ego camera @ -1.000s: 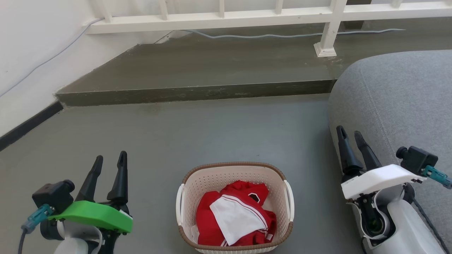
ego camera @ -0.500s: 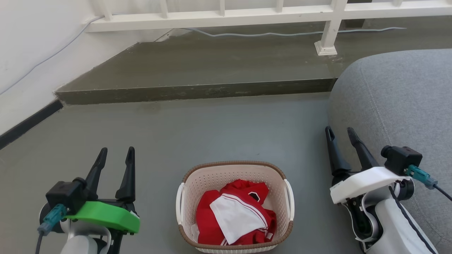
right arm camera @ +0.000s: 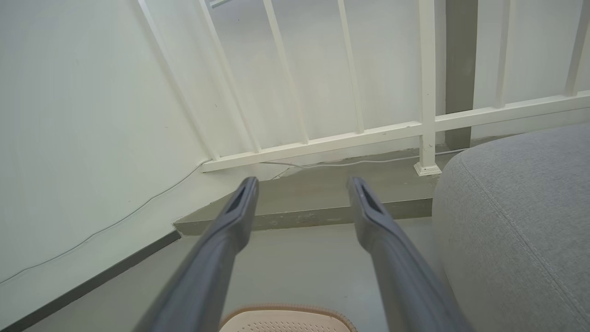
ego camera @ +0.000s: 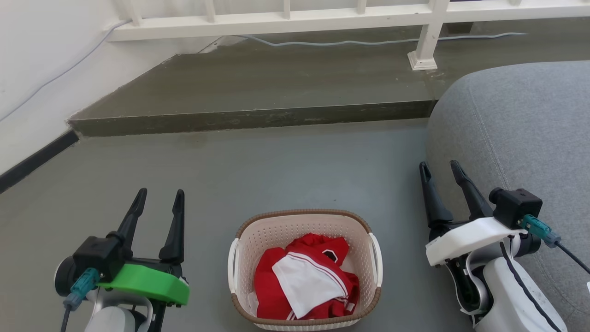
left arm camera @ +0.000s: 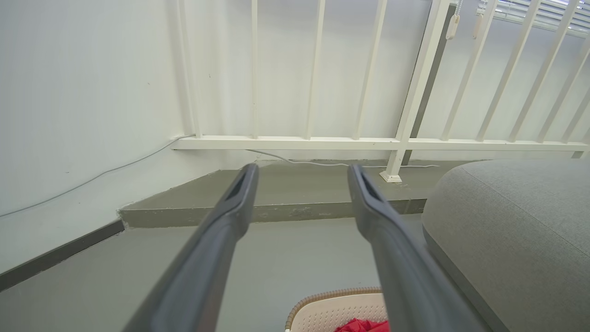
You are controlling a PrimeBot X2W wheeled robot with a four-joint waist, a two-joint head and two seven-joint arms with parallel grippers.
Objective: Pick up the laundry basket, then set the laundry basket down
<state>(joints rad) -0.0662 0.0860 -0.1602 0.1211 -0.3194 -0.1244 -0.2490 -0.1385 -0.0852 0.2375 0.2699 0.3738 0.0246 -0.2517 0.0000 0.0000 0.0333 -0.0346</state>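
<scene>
Two-fingered left gripper [ego camera: 161, 192] beside the laundry basket [ego camera: 302, 213], clear of it, jaws spread, holding nothing. On the basket's opposite side, right gripper [ego camera: 438, 163] likewise spread and empty.

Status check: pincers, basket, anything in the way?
Left pincer open, empty. Right pincer open, empty, close beside grey cushion. Laundry basket on floor between them, untouched. Nothing blocking it.

Domestic interior, we judge. Evidence we list: grey upholstered fabric seat [ego camera: 516, 120] with stitched seam; white painted baluster railing [ego camera: 286, 20]; small cream perforated plastic laundry basket [ego camera: 276, 233] of red-and-white clothing [ego camera: 272, 286]; smooth grey floor [ego camera: 276, 170] with raised step [ego camera: 253, 120].
</scene>
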